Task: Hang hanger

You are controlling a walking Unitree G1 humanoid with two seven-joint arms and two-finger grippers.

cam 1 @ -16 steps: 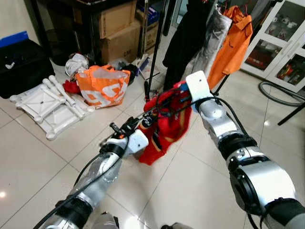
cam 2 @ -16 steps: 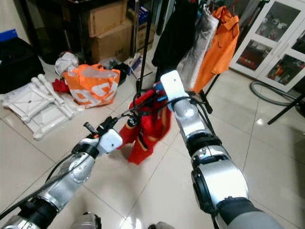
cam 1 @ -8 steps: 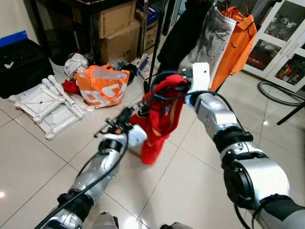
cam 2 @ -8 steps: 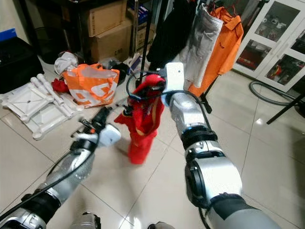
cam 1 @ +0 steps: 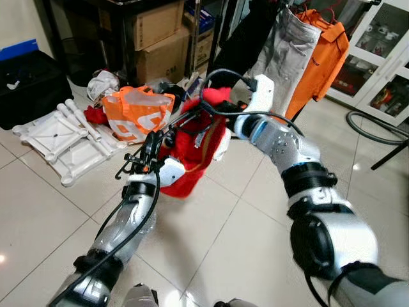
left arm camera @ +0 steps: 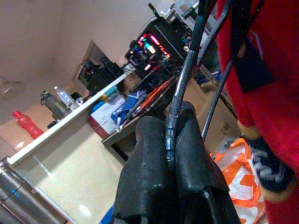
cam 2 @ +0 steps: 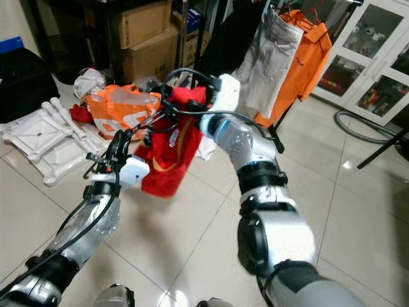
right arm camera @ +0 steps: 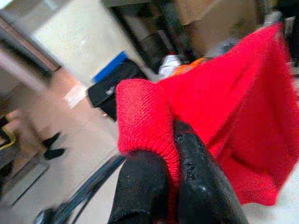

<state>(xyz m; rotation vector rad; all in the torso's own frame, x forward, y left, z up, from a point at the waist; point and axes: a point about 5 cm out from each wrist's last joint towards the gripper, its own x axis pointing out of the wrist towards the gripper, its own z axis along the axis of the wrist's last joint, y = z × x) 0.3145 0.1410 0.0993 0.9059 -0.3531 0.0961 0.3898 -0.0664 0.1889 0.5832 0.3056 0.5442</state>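
We hold a red garment [cam 1: 195, 150] on its black hanger [left arm camera: 187, 77] above the tiled floor [cam 1: 255, 211]: our left gripper [left arm camera: 172, 140] pinches the hanger's wire, our right gripper [right arm camera: 170, 156] clamps the red fabric, jaws closed.

My arms are brushed silver tubes with chunky black rings at the joints, and the right elbow is one big shiny drum. Loose black cables run along both forearms. Each wrist ends in a white block. Left gripper [left arm camera: 170, 186] and right gripper [right arm camera: 168, 186] both have fat matte-black fingers, slightly scuffed.
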